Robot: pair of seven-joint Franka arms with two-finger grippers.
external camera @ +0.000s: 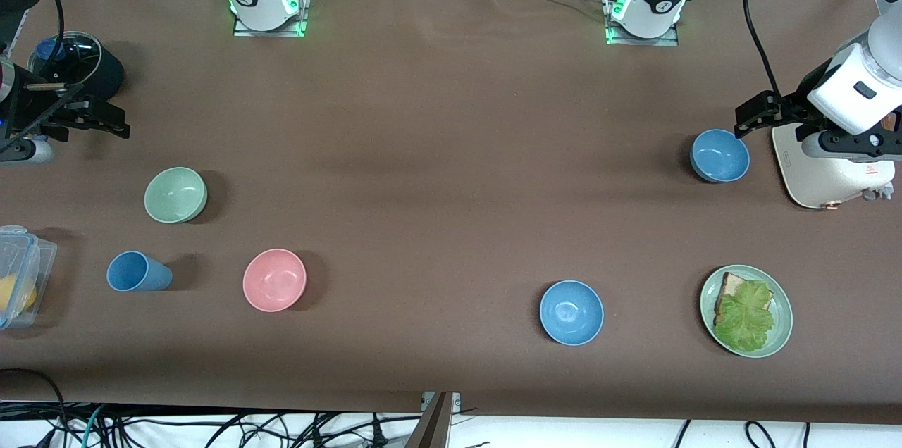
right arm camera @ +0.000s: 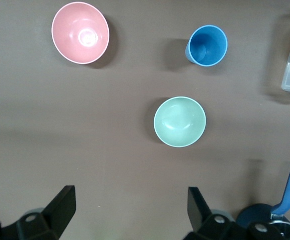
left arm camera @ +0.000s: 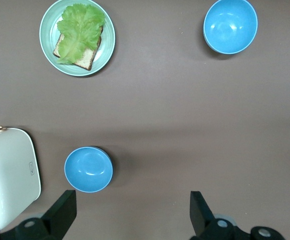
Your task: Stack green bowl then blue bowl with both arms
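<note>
The green bowl (external camera: 175,195) sits upright toward the right arm's end of the table; it also shows in the right wrist view (right arm camera: 179,121). One blue bowl (external camera: 719,156) sits toward the left arm's end, beside a cream appliance; it shows in the left wrist view (left arm camera: 88,169). The second blue bowl (external camera: 571,312) sits nearer the front camera, also in the left wrist view (left arm camera: 230,26). My left gripper (external camera: 750,117) (left arm camera: 133,212) is open and empty, up over the table beside the first blue bowl. My right gripper (external camera: 106,120) (right arm camera: 131,210) is open and empty, over the table between a dark pot and the green bowl.
A pink bowl (external camera: 274,280) and a blue cup (external camera: 137,272) sit nearer the camera than the green bowl. A green plate (external camera: 783,321) holds toast and lettuce. The cream appliance (external camera: 831,166), the lidded dark pot (external camera: 77,64) and a clear plastic container (external camera: 17,275) stand at the table's ends.
</note>
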